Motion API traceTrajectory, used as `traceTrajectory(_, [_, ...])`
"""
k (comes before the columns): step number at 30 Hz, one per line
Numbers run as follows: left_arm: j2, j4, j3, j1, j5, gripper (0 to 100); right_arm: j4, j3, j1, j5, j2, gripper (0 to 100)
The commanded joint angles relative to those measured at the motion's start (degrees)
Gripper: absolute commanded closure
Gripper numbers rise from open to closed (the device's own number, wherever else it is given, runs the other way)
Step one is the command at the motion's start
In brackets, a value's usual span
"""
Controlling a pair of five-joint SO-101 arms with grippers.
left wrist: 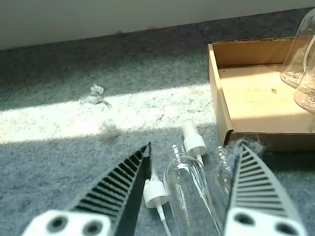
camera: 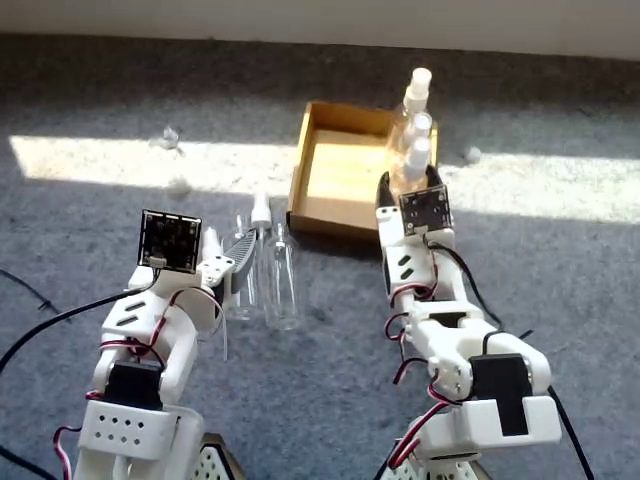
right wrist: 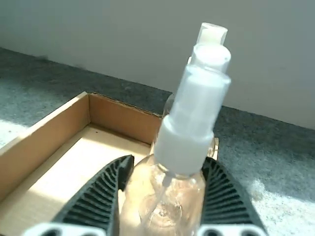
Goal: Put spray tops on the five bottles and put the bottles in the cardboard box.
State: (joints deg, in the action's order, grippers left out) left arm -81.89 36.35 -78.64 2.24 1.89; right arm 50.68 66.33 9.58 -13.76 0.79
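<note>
The cardboard box point(camera: 335, 165) lies on the carpet ahead of both arms. Three clear bottles with white spray tops stand in its right part. My right gripper point(camera: 410, 185) is shut on the nearest capped bottle point(right wrist: 194, 123), its body between the fingers point(right wrist: 106, 194). My left gripper point(left wrist: 195, 146) hangs open over two uncapped bottles lying on the carpet, one point(left wrist: 189, 191) between the fingers and one point(left wrist: 221, 169) partly hidden by a finger. A loose spray top point(left wrist: 193, 140) lies by their necks and another point(left wrist: 155, 191) beside the left finger point(left wrist: 123, 189).
Grey carpet runs all around, with a sunlit band crossing it and the box point(left wrist: 256, 93). Small bits of lint point(camera: 168, 138) lie to the far left. A pale wall edge closes off the far side. Arm cables trail at the near left and right.
</note>
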Motion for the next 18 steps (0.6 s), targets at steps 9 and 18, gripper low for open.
traceTrajectory(9, [-0.2,-1.3,0.2,-0.3,0.5,75,0.1,-0.5,0.3,-0.7,0.0,73.9])
traceTrajectory(18, [-0.2,-1.3,0.2,-0.3,0.5,75,0.1,-0.6,0.0,-1.1,0.0,70.8])
